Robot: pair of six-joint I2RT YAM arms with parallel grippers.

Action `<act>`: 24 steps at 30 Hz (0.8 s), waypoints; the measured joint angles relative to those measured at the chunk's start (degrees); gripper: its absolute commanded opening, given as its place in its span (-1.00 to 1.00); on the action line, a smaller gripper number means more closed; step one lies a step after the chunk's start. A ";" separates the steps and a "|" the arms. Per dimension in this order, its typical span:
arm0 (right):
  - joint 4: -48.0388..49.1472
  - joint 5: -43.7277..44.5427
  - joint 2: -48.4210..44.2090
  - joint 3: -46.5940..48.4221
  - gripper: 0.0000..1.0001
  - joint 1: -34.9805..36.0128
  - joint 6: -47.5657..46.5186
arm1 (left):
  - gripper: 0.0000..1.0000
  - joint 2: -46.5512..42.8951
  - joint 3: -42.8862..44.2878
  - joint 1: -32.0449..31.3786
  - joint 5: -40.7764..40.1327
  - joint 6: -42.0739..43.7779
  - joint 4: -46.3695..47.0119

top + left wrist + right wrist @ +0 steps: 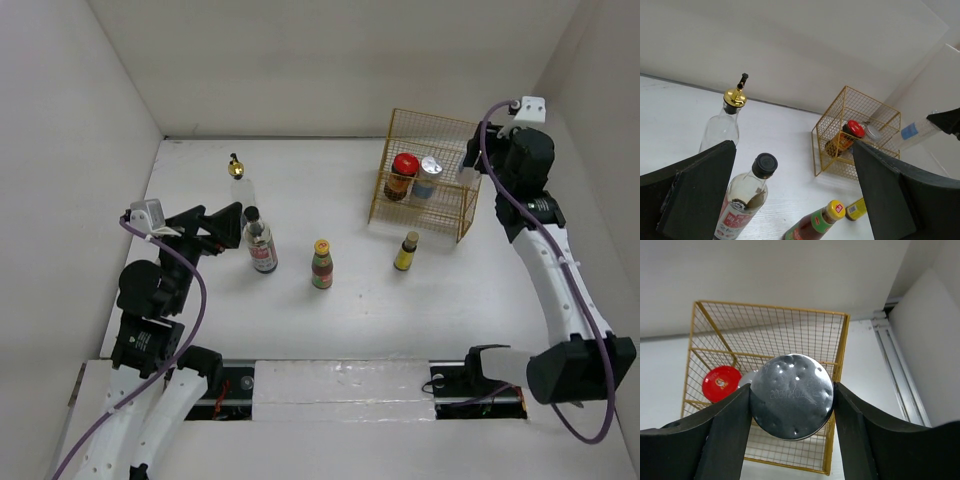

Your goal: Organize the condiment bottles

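Observation:
My right gripper (pixel 470 172) is shut on a silver-lidded can (pixel 791 396) and holds it at the right side of the gold wire rack (pixel 395 150), near its top. Inside the rack stand a red-capped dark jar (pixel 403 176) and another silver-lidded can (pixel 430 176). My left gripper (pixel 226 228) is open and empty, just left of the black-capped red-label bottle (pixel 260 246). The gold-topped clear bottle (pixel 238 180) stands behind it. The yellow-capped green bottle (pixel 321 264) and the small yellow bottle (pixel 406 251) stand on the table in front of the rack.
White walls close the table (pixel 300 190) on the left, back and right. The rack (pixel 842 360) sits close to the right back corner. In the left wrist view the rack (pixel 827 125) is far right, beyond the bottles.

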 measured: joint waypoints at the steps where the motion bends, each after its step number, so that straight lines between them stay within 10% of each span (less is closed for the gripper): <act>1: -0.55 -0.81 1.09 0.02 -0.08 -0.70 0.09 | 1.00 -0.02 0.00 0.00 0.00 0.00 0.04; 24: 0.44 -7.93 13.09 6.43 -0.08 -5.42 1.20 | 1.00 0.13 0.00 0.00 -0.04 0.00 -0.15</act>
